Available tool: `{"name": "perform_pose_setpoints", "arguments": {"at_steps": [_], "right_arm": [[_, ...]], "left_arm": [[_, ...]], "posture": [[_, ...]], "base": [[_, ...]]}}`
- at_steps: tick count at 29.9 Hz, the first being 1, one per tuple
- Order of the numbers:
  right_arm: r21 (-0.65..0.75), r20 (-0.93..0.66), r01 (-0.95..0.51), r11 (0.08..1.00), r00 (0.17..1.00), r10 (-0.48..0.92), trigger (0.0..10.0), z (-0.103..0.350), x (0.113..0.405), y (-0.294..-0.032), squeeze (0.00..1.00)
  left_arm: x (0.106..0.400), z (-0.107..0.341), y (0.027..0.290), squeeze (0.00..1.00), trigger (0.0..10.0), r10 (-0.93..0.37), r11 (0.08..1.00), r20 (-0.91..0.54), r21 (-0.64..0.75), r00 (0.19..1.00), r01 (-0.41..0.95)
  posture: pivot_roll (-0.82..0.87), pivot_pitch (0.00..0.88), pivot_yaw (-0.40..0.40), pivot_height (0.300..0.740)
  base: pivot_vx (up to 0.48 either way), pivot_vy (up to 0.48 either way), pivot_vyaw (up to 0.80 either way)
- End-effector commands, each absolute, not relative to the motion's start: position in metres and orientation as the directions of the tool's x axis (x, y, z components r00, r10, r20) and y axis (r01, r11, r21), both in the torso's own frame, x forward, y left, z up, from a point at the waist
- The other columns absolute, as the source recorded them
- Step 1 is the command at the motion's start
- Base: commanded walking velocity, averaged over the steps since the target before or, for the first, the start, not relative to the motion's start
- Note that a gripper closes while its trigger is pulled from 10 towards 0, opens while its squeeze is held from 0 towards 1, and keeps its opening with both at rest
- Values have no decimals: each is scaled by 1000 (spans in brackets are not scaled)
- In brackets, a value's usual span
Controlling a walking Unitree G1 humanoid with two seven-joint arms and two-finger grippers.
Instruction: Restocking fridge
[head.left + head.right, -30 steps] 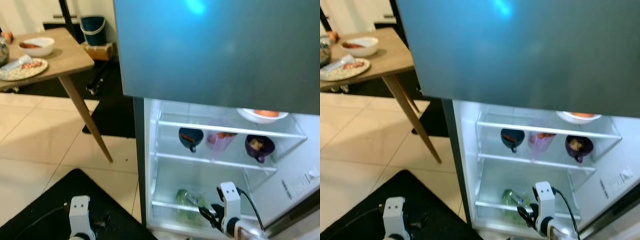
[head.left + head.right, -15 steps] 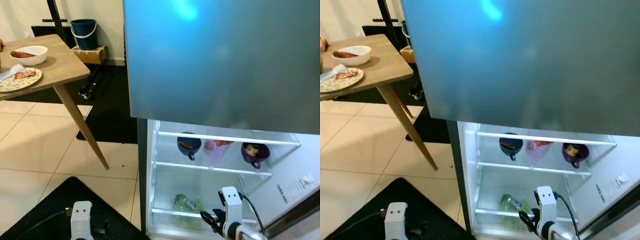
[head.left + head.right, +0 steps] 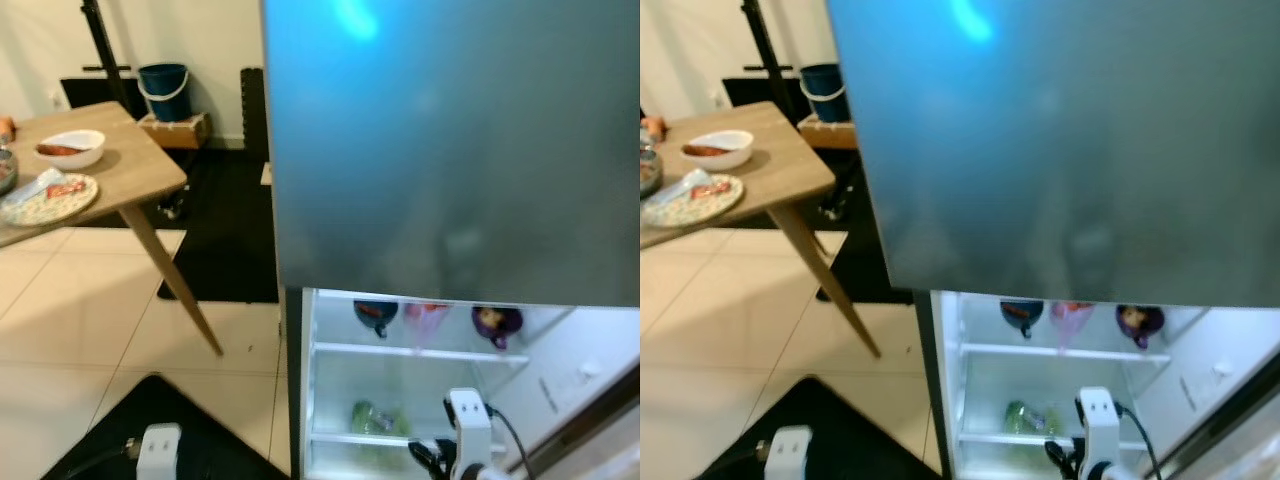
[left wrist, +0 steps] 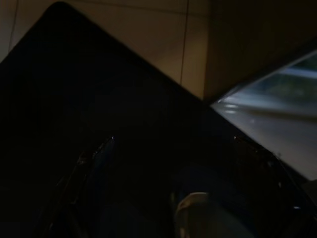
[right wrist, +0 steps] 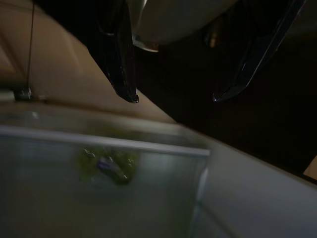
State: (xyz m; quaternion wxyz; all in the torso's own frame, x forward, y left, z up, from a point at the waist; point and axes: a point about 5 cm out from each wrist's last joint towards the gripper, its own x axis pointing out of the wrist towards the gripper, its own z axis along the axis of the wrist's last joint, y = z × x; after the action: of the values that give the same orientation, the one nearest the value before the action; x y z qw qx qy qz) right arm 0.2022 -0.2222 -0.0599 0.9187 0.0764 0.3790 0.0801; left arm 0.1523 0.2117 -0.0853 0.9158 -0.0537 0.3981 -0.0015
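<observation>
Pale floor tiles (image 3: 70, 330) and a dark mat (image 3: 215, 225) surround the fridge (image 3: 450, 150), which serves as the landmark for everything else. Well to the left of the fridge stands a wooden surface (image 3: 130, 175) on splayed legs, carrying a white bowl (image 3: 68, 148) and a patterned plate (image 3: 48, 198); these look like food waiting to be put away, so they sit within a short walk of the open door. Behind that surface, against the wall and still left of the fridge, is a blue bucket (image 3: 163, 78).

Low at the fridge's left front, the left gripper (image 4: 171, 163) hangs idle over a black mat, its two fingers spread apart and holding nothing.

The fridge's grey upper door is shut, while the lower compartment stands open and lit. On a shelf just under the upper door sit three cups in a row: a dark blue one (image 3: 375, 312), a pink one (image 3: 426, 314) and a purple one (image 3: 497, 322), each apparently holding food, lined up at the front edge where they are easy to reach. Below them, on the lowest shelf, lies a bag of greens (image 3: 375, 418).

At the foot of the open compartment, just right of the greens, is the right gripper (image 5: 171, 96), its fingers parted and empty, pointing toward the greens behind the clear shelf front. My guess is that it is free for the next item.
</observation>
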Motion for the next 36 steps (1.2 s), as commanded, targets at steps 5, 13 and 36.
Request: {"name": "perform_pose_setpoints", "arguments": {"at_steps": [5, 13, 36], "right_arm": [[203, -731, -37, 978, 659, 176, 10000, -69, 187, -223, 0], [191, -763, -2, 982, 629, 150, 10000, -74, 179, -223, 0], [46, -866, 43, 998, 499, 19, 10000, -91, 150, -224, 0]], "left_arm": [[132, -96, 206, 0, 10000, -47, 994, -798, -95, 601, -48], [123, -101, 204, 0, 10000, -38, 995, -831, -81, 555, -54], [119, -105, 192, 0, 10000, -66, 994, -858, -103, 510, -46]], "posture": [[-69, 0, 3, 740], [-69, 0, 0, 740], [-73, 0, -12, 740]], "base": [[0, 0, 0], [0, 0, 0], [0, 0, 0]]}}
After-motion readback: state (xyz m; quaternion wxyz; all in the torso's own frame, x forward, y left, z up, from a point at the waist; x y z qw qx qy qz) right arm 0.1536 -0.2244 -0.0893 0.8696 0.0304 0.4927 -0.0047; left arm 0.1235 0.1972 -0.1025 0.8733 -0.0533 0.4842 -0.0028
